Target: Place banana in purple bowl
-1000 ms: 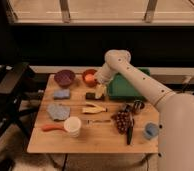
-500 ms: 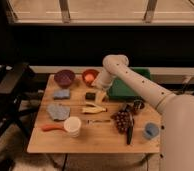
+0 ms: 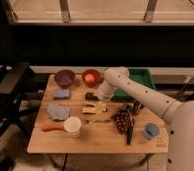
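Note:
The banana (image 3: 94, 108), pale yellow and forked, lies flat near the middle of the wooden table (image 3: 105, 145). My gripper (image 3: 96, 98) hangs just above and behind the banana, at the end of the white arm that reaches in from the right. It is open and holds nothing. The purple bowl (image 3: 64, 77) stands at the table's back left, well apart from the gripper.
An orange-red bowl (image 3: 91, 77) sits beside the purple one, and a green tray (image 3: 140, 79) lies behind the arm. A blue sponge (image 3: 61, 93), grey cloth (image 3: 57, 111), white cup (image 3: 72, 126) and orange-red utensil (image 3: 51, 128) are at the left. Dark grapes (image 3: 122, 120) and a blue cup (image 3: 150, 131) are at the right.
The arm has moved toward the front and down from near the orange-red bowl, bringing the gripper close over the banana. The banana and both bowls have not moved.

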Controlling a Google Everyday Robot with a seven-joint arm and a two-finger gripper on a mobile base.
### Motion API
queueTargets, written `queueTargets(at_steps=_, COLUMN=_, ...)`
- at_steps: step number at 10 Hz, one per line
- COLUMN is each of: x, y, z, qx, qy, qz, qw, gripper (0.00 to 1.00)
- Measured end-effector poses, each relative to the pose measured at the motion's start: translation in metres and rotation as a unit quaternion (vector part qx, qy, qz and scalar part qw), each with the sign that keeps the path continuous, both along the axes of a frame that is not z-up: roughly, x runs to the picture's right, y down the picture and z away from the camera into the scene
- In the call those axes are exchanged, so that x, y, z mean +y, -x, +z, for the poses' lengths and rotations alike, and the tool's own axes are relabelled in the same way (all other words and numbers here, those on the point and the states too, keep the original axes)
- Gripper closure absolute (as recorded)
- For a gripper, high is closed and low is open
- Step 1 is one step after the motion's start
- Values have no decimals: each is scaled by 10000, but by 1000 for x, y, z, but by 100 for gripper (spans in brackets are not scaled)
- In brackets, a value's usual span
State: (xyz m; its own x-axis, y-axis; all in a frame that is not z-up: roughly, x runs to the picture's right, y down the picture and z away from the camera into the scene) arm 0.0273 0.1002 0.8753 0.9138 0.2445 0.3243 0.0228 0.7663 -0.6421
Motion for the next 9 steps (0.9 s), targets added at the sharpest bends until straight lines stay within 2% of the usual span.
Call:
queueTargets(at_steps=3, x=18, y=-17, z=19, qx=83, qy=177, qz=272, qw=9994, gripper=20)
queueTargets(at_steps=6, x=30, y=-21, z=30, qx=87, qy=339, qz=364, qw=9987, gripper=22)
queueTargets(at_steps=9, x=34, y=-19, z=34, qx=73, qy=419, qz=393, qw=9983, gripper=50)
